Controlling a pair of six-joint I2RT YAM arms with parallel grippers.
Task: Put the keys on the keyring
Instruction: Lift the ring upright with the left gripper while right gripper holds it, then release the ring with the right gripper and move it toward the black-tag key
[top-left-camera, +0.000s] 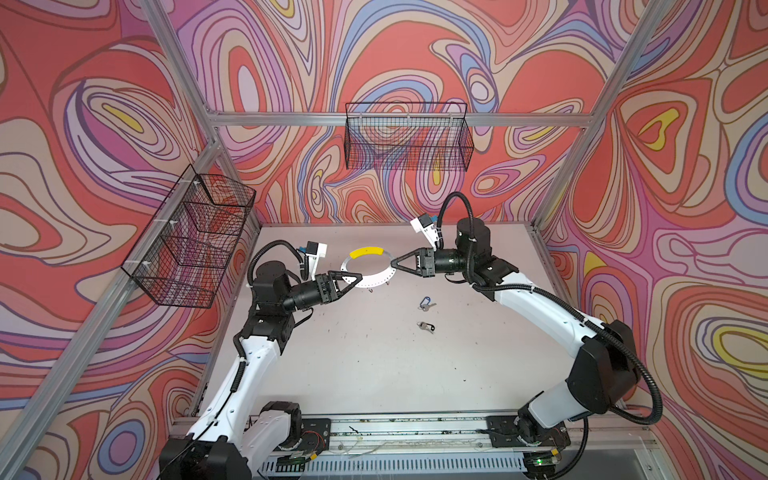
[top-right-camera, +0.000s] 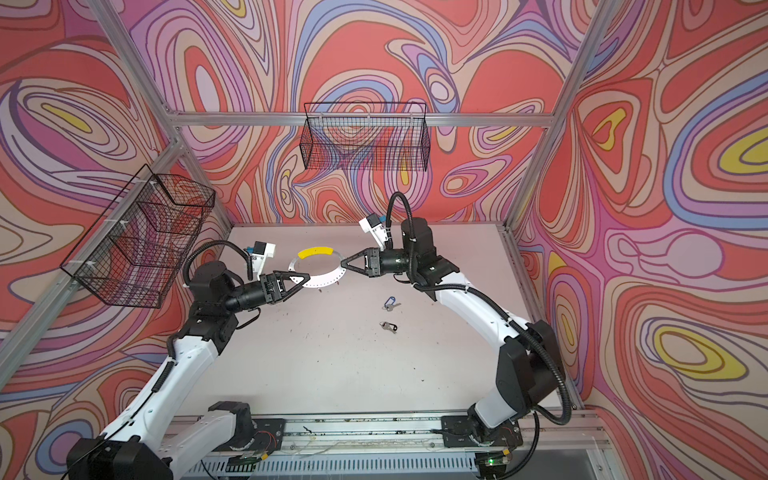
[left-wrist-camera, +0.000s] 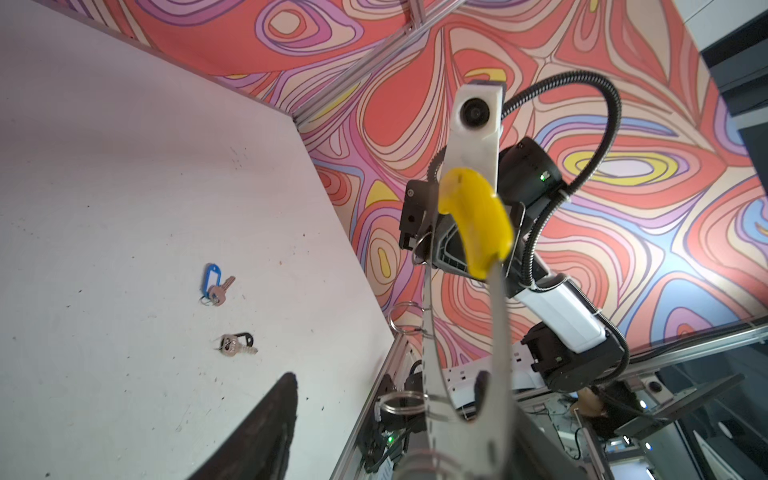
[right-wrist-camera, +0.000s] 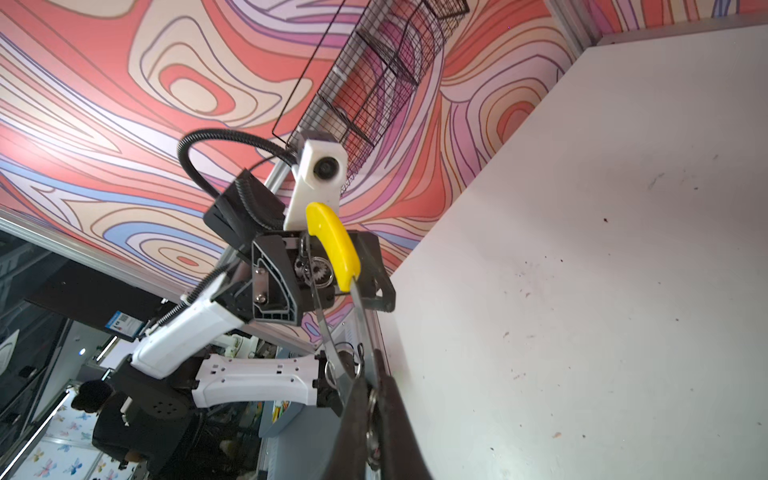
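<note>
Two keys lie loose on the surface (top-left-camera: 365, 374) in both top views: the blue-tagged key (top-left-camera: 424, 302) (top-right-camera: 389, 303) and the black-tagged key (top-left-camera: 426, 327) (top-right-camera: 388, 327). Both are well apart from either set of fingers, nearer the right arm's than the left's. The keyring (top-left-camera: 376, 281) (top-right-camera: 322, 282) spans the gap between the two grippers, with its yellow segment (top-left-camera: 366, 252) on the far side from the keys. The right gripper (top-left-camera: 392, 264) (top-right-camera: 341, 262) meets one edge of the hoop and the left gripper (top-left-camera: 358, 277) (top-right-camera: 307, 276) meets the opposite edge. Finger state cannot be judged from these views.

Left wrist view: one dark finger (left-wrist-camera: 266, 432) of the left gripper shows, well apart from the keyring band (left-wrist-camera: 498, 332), which runs away from it toward the right gripper (left-wrist-camera: 446, 253). The right fingers are closed on the band's far end, just beside the yellow segment. Small wire rings (left-wrist-camera: 405, 318) hang from the band. Both keys rest on the surface to the shown finger's outer side.

Right wrist view: the right fingers (right-wrist-camera: 353, 415) are pressed together on the keyring band, with a wire ring caught at the tips. Across the hoop, the left gripper (right-wrist-camera: 332, 291) stands with its fingers apart, the band passing between them and no contact visible.
</note>
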